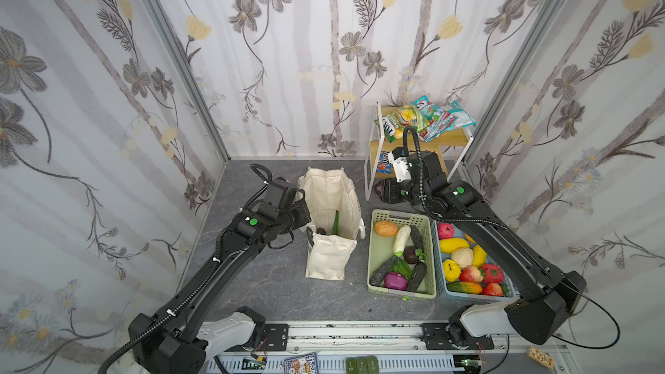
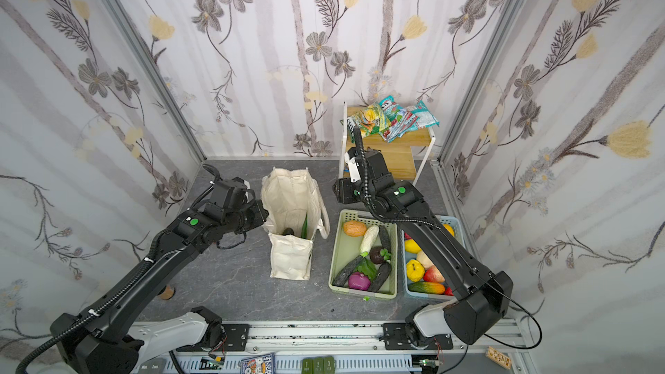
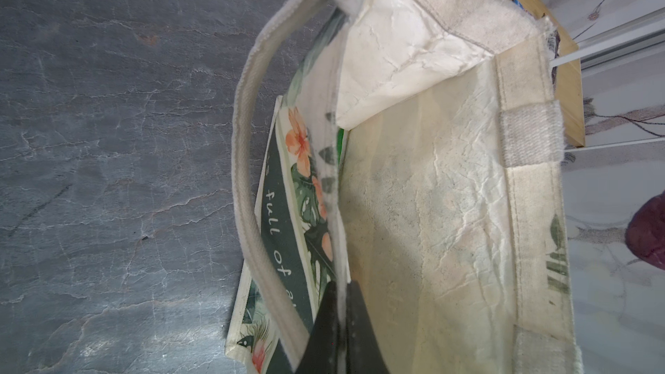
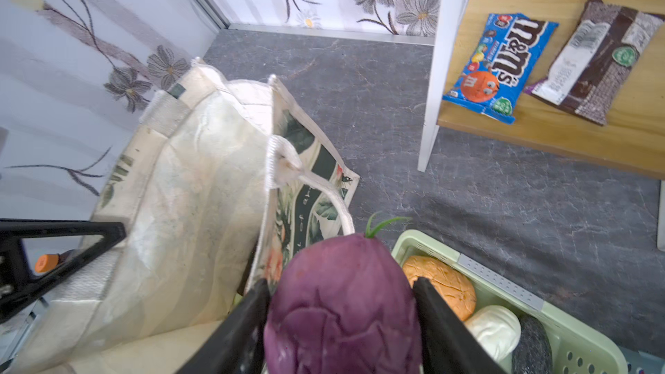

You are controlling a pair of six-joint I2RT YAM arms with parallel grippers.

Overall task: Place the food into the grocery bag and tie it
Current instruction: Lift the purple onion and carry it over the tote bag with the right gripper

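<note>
While pinching the rim of the upright grocery bag [image 1: 333, 206] in the closed left claw [image 3: 343, 284], gripping a purple onion [image 4: 342, 314] between the part-open fingers of the right claw [image 4: 340, 282].

Inside the bag, standing tall on the grey tabletop [image 1: 273, 282] with mouth upward: a long green stalk [image 1: 336, 223] leaning almost upright and a dark avocado [image 1: 321, 230] at the bottom. Just right of the bag, near the far end of the pale green basket [image 1: 399, 215] and not yet inside: the onion, lengthwise along the claw's fingers, green sprout end pointing away from the claw.
</note>
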